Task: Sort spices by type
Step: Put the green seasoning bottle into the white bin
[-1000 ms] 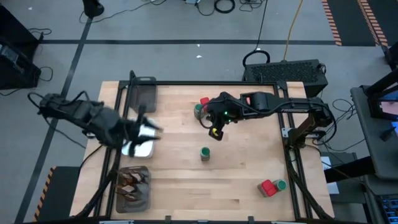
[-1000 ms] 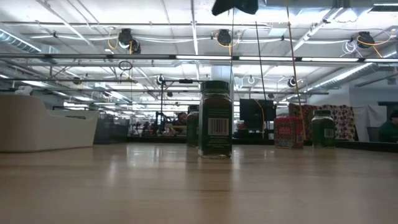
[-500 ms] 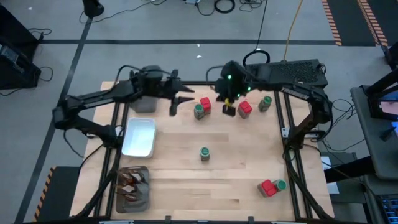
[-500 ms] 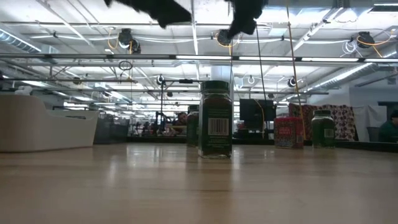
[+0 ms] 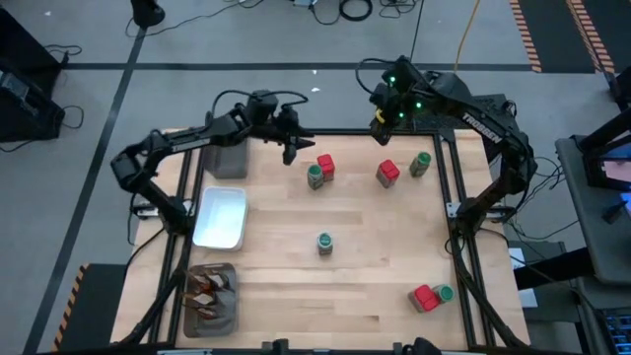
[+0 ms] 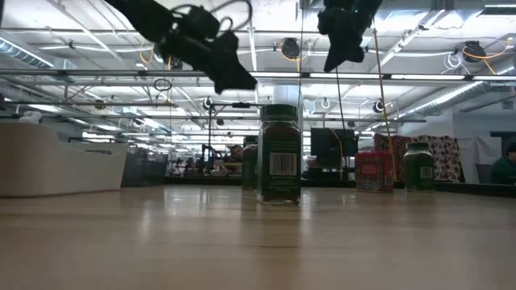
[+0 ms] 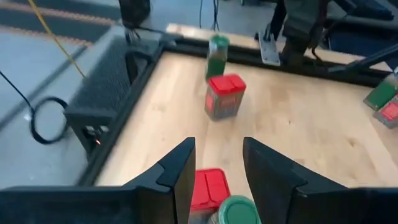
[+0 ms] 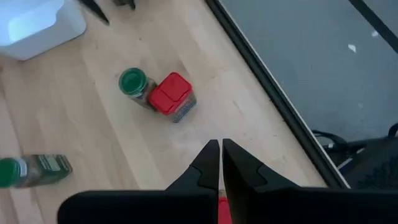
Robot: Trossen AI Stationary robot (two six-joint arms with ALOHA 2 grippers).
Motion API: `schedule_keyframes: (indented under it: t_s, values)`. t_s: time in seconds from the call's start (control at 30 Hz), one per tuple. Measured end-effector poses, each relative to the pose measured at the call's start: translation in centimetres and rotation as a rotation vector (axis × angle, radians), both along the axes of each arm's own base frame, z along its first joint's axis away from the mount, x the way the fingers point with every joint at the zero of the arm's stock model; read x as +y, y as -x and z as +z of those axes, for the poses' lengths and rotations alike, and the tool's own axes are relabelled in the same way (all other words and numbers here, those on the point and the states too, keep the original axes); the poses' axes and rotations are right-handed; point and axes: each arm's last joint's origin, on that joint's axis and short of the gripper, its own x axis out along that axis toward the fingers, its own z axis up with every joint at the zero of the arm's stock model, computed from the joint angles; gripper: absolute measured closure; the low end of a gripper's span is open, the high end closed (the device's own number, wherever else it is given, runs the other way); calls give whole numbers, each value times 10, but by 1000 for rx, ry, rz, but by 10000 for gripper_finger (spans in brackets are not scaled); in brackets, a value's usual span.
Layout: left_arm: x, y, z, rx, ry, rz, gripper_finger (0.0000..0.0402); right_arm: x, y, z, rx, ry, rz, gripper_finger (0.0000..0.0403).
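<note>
Open-plan robotics lab — ceiling lights (image 6: 266, 74), floor cables (image 5: 355, 10), taped concrete floor (image 5: 89, 39).

a lone green-lidded jar (image 5: 324, 243) stands mid-desk with bare wood all round. the far strip is crowded by a jar-and-red-box pair (image 5: 320, 172), a red box (image 5: 387, 174) and a standing jar (image 5: 421, 164); narrow gaps between.

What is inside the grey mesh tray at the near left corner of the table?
The grey mesh tray holds brown-orange pointed sachets, piled at its far end. How many there are, and whether anything lies beneath them, cannot be seen.
</note>
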Motion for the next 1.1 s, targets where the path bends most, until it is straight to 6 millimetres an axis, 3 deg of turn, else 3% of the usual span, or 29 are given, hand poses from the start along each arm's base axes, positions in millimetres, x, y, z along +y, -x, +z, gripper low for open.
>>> schedule_keyframes:
  t_s: [0.17,0.37,0.77,1.1]
  values:
    - [-2,-14,-22,69,-71,-37,262,0,1,-1,4,-25,-23,403]
    - [-11,-25,-30,90,-136,-94,255,7,9,-4,69,-123,-86,403]
    - [-9,-26,-31,141,-203,37,103,13,12,4,44,-71,-47,403]
    - [-17,-30,-37,181,-126,73,88,15,14,2,74,-72,-15,403]
